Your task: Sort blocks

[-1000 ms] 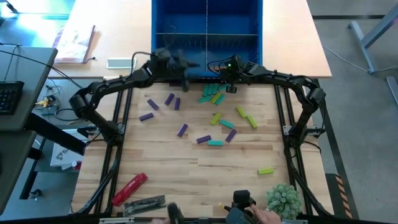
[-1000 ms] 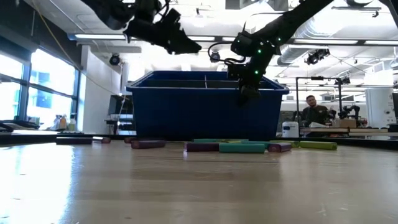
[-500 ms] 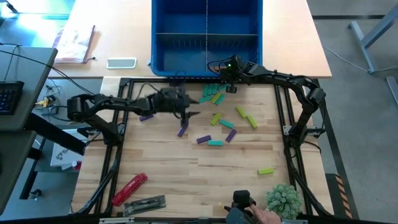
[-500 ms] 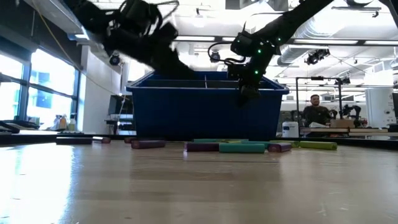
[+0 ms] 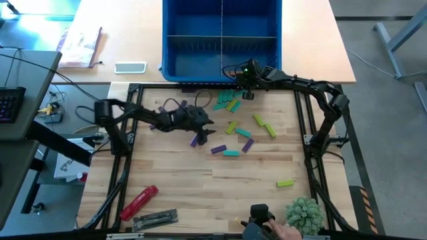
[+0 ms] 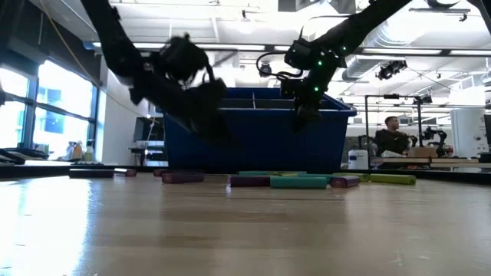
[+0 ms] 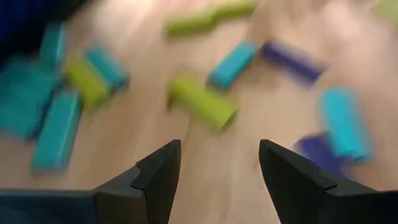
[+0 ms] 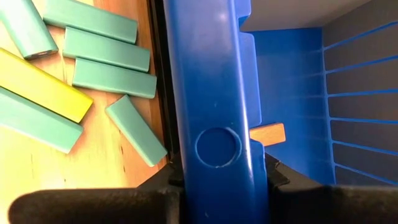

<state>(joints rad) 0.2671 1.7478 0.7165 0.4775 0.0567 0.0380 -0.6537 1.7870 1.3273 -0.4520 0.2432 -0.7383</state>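
Right fingers: we see them closed narrow on the near wall of the blue bin (image 8: 208, 93), one finger outside, one inside; the right gripper (image 5: 248, 93) carries no block.
Why the clamp: we judge it steadies the blue bin against sliding while blocks go in.
Left fingers: spread wide and empty in the wrist view, the left gripper (image 5: 203, 131) pointing down at the table (image 5: 173, 187).
Why open: we take it as an approach to a pick, with nothing grasped yet.
Likely target: a purple block (image 5: 195, 140) just beside the left gripper, well short of the blue bin.
Blocks: teal ones (image 8: 112, 79) clustered against the blue bin's outer wall; lime and purple ones scattered farther out from it; a tan block (image 8: 267, 134) already inside.
Right arm pose: bent in from the side rail, wrist at the blue bin's rim.
Left arm pose: stretched low across the table, away from the blue bin.
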